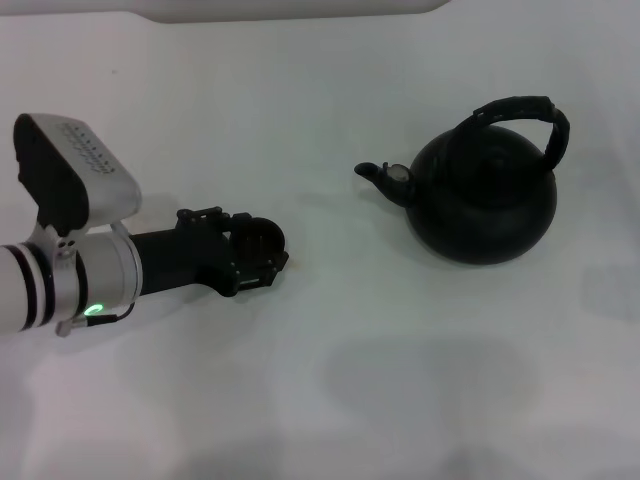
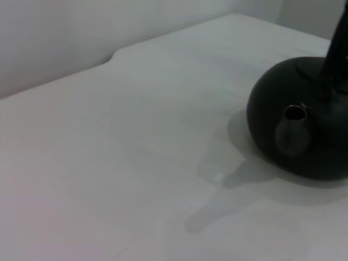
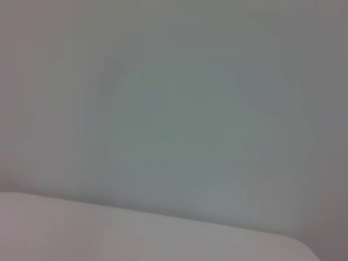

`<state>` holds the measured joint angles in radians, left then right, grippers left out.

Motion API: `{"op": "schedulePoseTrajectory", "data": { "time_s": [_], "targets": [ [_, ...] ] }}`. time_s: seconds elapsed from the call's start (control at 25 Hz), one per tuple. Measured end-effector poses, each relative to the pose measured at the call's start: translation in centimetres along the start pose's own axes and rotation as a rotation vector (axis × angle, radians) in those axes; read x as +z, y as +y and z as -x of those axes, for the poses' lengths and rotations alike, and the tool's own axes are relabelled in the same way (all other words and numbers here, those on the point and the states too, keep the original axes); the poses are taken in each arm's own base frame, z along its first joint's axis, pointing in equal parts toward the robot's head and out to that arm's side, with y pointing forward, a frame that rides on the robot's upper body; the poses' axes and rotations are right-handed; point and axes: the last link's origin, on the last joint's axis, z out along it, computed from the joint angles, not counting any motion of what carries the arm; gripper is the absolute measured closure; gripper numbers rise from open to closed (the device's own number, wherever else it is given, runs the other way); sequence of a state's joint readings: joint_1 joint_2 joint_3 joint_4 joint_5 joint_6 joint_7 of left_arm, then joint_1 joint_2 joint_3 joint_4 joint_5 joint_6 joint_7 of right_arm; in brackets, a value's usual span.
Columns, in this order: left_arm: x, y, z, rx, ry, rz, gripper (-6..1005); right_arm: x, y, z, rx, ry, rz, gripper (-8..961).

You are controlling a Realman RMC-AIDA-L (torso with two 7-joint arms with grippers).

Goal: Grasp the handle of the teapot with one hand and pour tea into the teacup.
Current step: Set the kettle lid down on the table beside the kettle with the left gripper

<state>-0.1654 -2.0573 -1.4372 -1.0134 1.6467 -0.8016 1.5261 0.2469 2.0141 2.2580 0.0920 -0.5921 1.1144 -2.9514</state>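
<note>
Teapot (image 1: 487, 200) sits nr counter's far right edge, spout toward L gripper (image 1: 262, 250), whose fingers look closed round teacup (image 1: 258, 240). Pot prob heavy, rigid; grab handle (image 1: 528, 112) at arch top.

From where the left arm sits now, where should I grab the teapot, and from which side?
Grip the handle, the arched hoop standing upright over the teapot. Come from above at its crown, probably, since the arch leaves a gap over the lid. The left gripper lies on the spout side, well apart.
</note>
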Motion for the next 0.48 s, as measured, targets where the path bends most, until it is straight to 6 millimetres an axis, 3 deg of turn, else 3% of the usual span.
{"op": "schedulePoseTrajectory", "data": {
  "time_s": [0.48],
  "targets": [
    [-0.2, -1.9, -1.2, 0.059, 0.027, -0.048, 297, 0.0, 0.2, -0.1, -0.001, 0.002, 0.008, 328]
  ]
}}
